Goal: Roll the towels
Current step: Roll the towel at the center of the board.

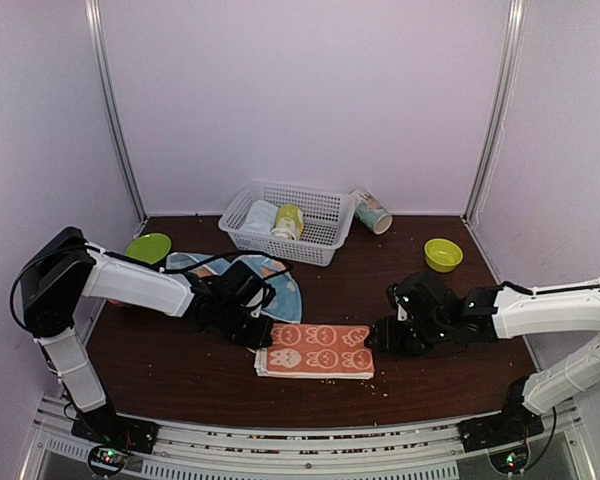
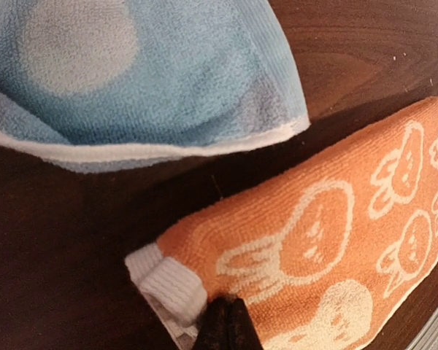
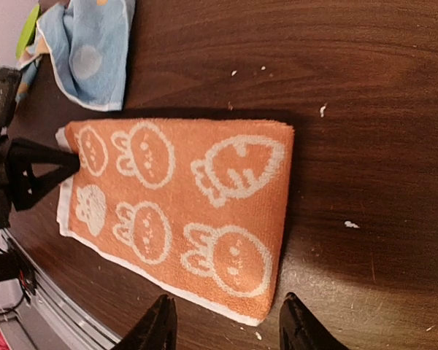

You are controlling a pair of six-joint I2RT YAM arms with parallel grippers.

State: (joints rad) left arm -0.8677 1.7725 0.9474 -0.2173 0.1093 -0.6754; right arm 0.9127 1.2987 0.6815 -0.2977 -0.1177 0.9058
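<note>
Orange towel (image 3: pixel 182 211) lies flat on the table (image 1: pixel 430 300), folded into a long strip, between the two arms near the front edge. The blue towel (image 2: pixel 168 95) is spread loose just behind it, partly under the left arm and not touching it. Left gripper (image 2: pixel 226 321) is at the strip's left short end by the white hem, jaws clenched together. I cannot tell whether any cloth is caught between them. I read this as anchoring or lifting that end to start the roll. Right gripper (image 3: pixel 226 302) is released, fingers spread, poised at the opposite short end just off the cloth. My guess is it is there to steady the strip or meet the roll. The roll has not begun and the blue one is untouched, so the task is at an early stage. The surface is dark wood grain with scattered white specks. At the back a white basket (image 1: pixel 310 248) holds a yellow-green roll (image 1: pixel 288 220) and a pale roll (image 1: pixel 260 216). A cup (image 1: pixel 372 211) lies on its side beside it, with a green plate (image 1: pixel 148 247) at left and a bowl (image 1: pixel 443 254) at right. The enclosure walls are pale lilac.
</note>
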